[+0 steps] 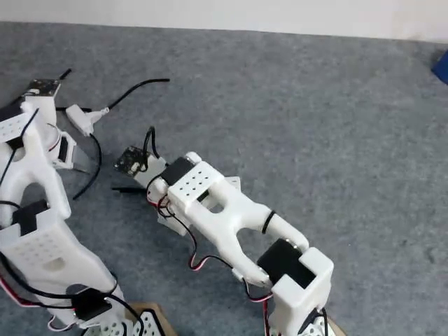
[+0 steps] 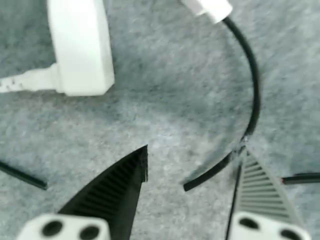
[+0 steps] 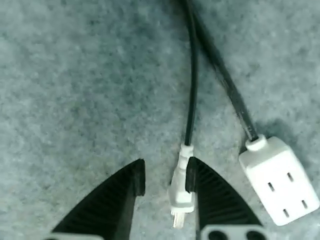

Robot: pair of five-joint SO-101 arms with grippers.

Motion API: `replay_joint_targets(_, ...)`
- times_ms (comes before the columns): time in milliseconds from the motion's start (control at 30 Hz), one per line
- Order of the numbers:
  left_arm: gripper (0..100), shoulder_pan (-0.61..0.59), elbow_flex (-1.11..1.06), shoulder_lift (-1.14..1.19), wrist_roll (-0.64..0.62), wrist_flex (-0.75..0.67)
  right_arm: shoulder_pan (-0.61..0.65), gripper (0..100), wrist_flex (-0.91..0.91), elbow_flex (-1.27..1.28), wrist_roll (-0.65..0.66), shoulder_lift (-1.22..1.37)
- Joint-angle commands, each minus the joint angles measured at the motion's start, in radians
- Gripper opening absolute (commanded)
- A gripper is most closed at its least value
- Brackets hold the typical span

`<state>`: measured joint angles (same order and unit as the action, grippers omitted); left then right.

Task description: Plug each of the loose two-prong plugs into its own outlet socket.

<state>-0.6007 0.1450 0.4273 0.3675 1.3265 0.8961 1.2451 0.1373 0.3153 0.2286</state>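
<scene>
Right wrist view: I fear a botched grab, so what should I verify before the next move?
1. Right gripper open: ok.
2. Two-prong plug between its fingers: ok, though it lies against one finger.
3. Plug's prongs uncovered: ok.
4. Outlet socket slots face up, unblocked: ok.
5. Prongs aimed at the socket: not ok.
6. Plug's black cable free of the socket's cable: cannot tell.

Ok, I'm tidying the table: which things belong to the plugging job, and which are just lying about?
For the job: plug, outlet socket, white block, black cord.
Lying about: blue thing at the far edge.
</scene>
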Motion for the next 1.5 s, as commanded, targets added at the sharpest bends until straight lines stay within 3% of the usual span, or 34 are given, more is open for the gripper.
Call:
replay_joint_targets(0, 29, -0.018, 0.042, -0.067, 0.009, 0.006, -0.016, 14.1, -0.028, -0.002, 0.018, -0.050)
replay_joint_targets(467, 29, -0.027, 0.038, -0.059, 0.009, 0.008, -0.051, 14.1, -0.113, 0.058, 0.043, 0.024)
replay_joint_targets(867, 29, -0.038, 0.038, -0.062, 0.009, 0.014, -0.061, 13.8, -0.208, 0.056, -0.046, 0.094)
replay_joint_targets(1033, 29, -0.067, 0.038, -0.065, 0.009, 0.008, -0.073, 13.8, -0.189, 0.048, -0.052, 0.159)
replay_joint_targets(1333, 29, -0.071, 0.038, -0.058, 0.011, 0.006, -0.071, 13.8, -0.018, 0.047, -0.048, -0.005)
replay_joint_targets(1467, 29, -0.070, 0.038, -0.058, 0.011, 0.011, -0.076, 13.8, -0.051, 0.053, -0.048, 0.019)
